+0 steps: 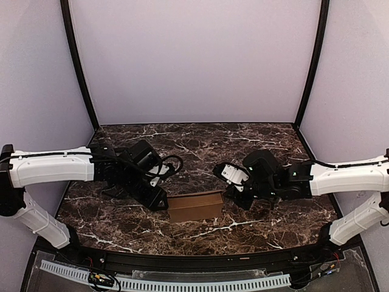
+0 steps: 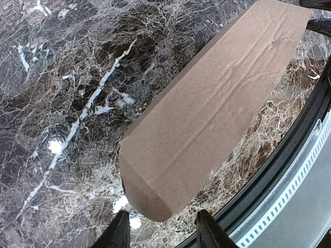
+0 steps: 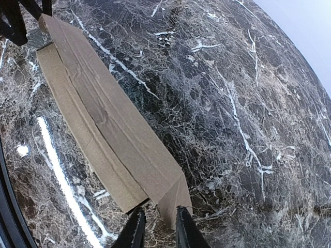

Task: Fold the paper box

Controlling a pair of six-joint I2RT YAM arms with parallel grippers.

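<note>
**A:** Where's the box (image 1: 195, 205) sitting right now?

**B:** It's lying on the table (image 1: 255, 143) between both arms, long and narrow, and its inside is hidden. The left gripper (image 2: 160, 232) is hanging spread apart around one end. The right gripper (image 3: 158, 230) is sitting nearly together at the end flap (image 3: 173, 199), but I can't tell if it's actually pinching.

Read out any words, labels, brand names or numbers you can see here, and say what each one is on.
No readable text in any view.
The plain brown cardboard paper box shows only creases, no print.
The dark marble-patterned table carries only white veining.
The white left arm casing and white right arm casing show no lettering.
</note>
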